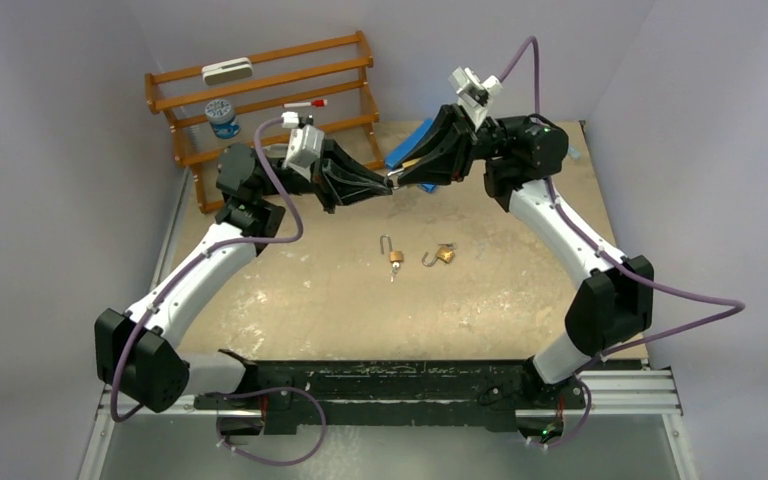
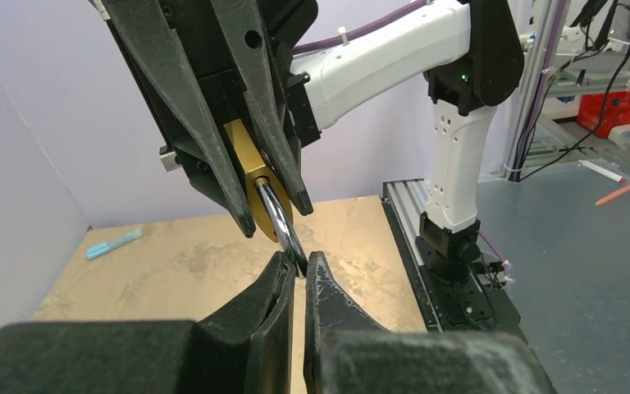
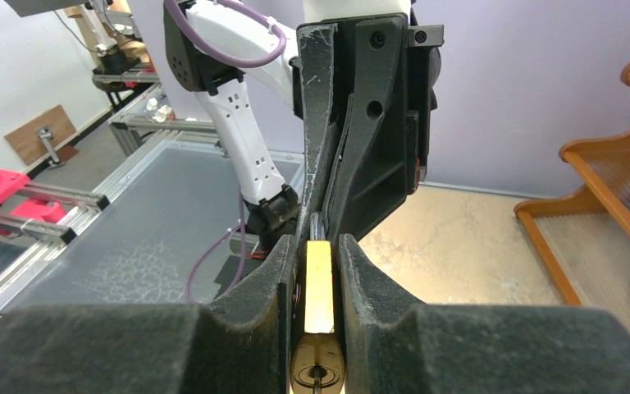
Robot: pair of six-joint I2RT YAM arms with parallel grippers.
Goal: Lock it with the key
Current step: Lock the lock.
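No lettering, brand or number is legible in any view. The label on the blue-and-white tub (image 1: 222,118) on the wooden rack (image 1: 310,72), far left, is too small to read; the brass padlock (image 3: 318,283) shows no readable stamp.

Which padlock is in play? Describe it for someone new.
From the wooden rack at the back, look right: the left gripper and right gripper meet in mid-air. The brass padlock is clamped between them; two other padlocks lie on the table.
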